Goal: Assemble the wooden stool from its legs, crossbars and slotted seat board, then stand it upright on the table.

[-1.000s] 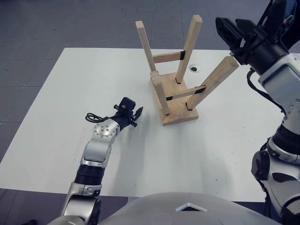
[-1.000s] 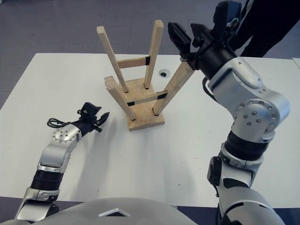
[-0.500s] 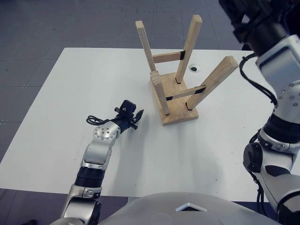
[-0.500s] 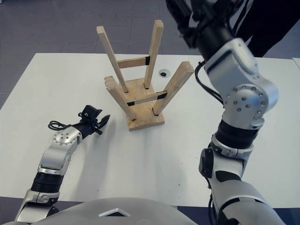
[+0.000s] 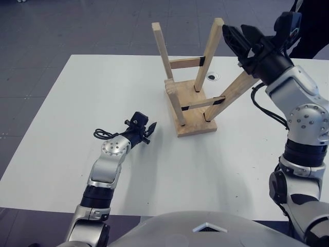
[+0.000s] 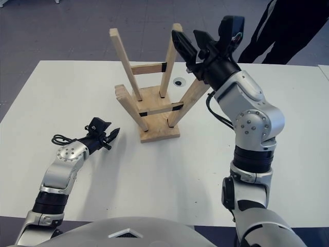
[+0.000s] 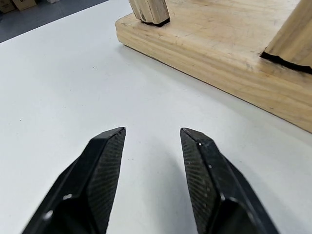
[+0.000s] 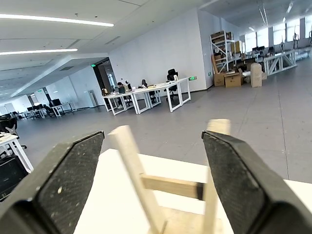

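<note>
While the stool (image 5: 191,98) sits upside down toward the far edge of the desk (image 5: 72,98), a little right of centre, its seat board (image 5: 198,127) lies flat on the top and the legs point up! Two far legs (image 5: 160,49) stand close to upright, joined by a crossbar (image 5: 183,63). The right-hand leg (image 5: 232,91) slants out toward the desk's right edge, tied by a second crossbar (image 5: 199,104) to the near leg (image 5: 176,103). Up high, the right gripper (image 5: 243,45) hovers at the top end of that slanting leg, claw spread wide with nothing in it; whether it touches the wood, can't tell. Down low, the left gripper (image 7: 152,139) sits just off the seat board's left side, its fingers (image 7: 105,170) apart and empty, tips aimed at the board.
</note>
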